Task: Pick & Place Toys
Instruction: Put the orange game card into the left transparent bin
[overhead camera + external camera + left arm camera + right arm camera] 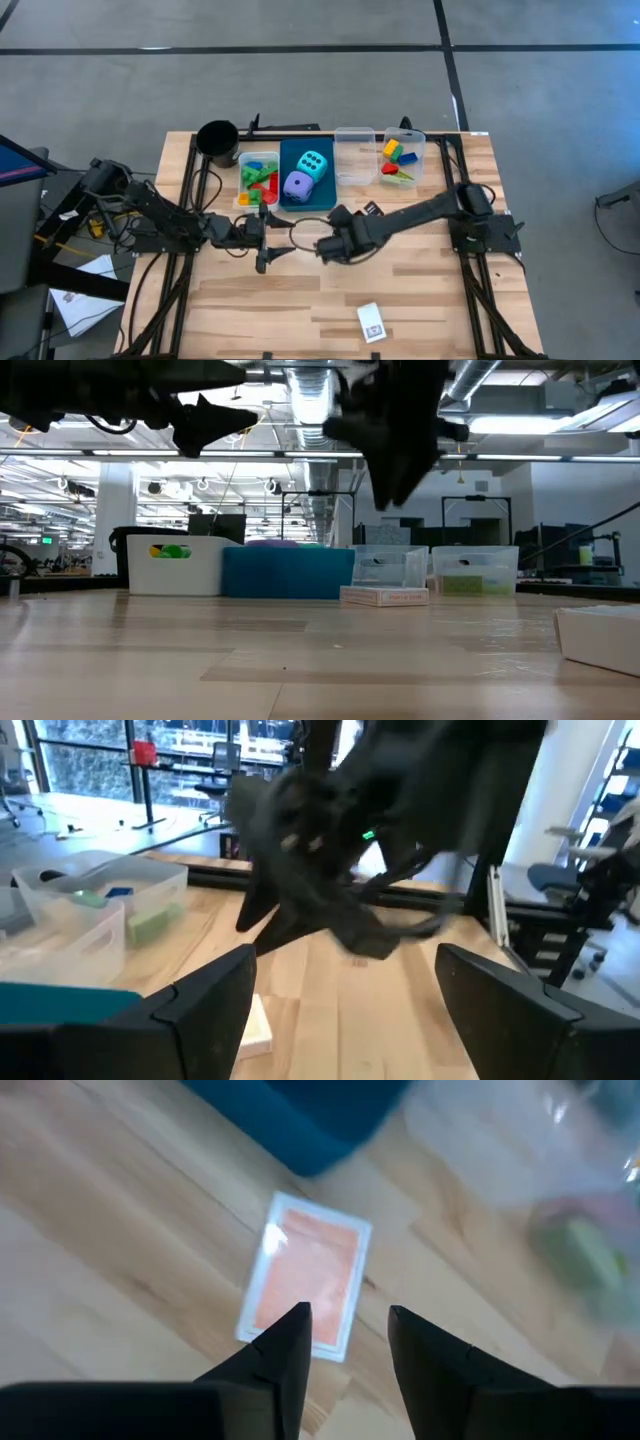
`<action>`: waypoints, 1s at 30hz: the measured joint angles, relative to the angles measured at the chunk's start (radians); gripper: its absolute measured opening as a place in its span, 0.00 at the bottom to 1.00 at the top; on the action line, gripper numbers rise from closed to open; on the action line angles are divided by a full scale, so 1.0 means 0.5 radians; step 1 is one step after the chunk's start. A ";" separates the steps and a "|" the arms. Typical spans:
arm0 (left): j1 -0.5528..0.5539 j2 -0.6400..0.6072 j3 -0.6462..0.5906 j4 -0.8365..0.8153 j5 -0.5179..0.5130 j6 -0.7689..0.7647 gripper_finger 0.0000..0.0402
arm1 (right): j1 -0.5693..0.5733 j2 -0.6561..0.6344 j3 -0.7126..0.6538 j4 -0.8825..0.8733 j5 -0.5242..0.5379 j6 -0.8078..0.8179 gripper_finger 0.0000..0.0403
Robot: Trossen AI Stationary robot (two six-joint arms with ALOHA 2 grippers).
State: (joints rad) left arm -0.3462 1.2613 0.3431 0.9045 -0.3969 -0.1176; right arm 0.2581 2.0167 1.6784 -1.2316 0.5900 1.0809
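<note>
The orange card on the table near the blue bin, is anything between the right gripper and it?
Nothing visible. In the right wrist view the right gripper hangs above the orange card, jaws partly open and empty, with bare table and bins around it. The blue bin sits beyond the card, not in the path.

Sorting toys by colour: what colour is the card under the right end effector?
Orange with a white border; right wrist view.

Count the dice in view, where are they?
2, both in the blue bin: cyan die toward its far right, purple die beside it, nearer the arms. None seen elsewhere; bricks could hide more.
</note>
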 joint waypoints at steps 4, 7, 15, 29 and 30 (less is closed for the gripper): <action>-0.001 0.000 0.000 -0.027 -0.001 0.058 0.75 | -0.130 0.000 -0.108 0.029 -0.159 0.039 0.36; -0.006 0.000 0.000 -0.164 0.004 -0.044 0.75 | -0.188 0.000 -0.157 0.081 -0.229 0.039 0.42; -0.006 0.000 -0.002 -0.644 0.119 -0.412 0.75 | -0.249 -0.001 -0.161 0.261 -0.386 -0.016 0.70; -0.027 0.000 -0.002 -0.702 0.426 -0.447 0.75 | -0.464 -0.001 -0.161 0.343 -0.562 -0.109 0.92; -0.027 0.000 -0.002 -0.704 0.425 -0.447 0.75 | -0.474 -0.001 -0.161 0.364 -0.567 -0.130 0.92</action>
State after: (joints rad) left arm -0.3599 1.2613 0.3424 0.5527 -0.1844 -0.3412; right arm 0.0213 2.0163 1.5978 -1.0497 0.3065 1.0160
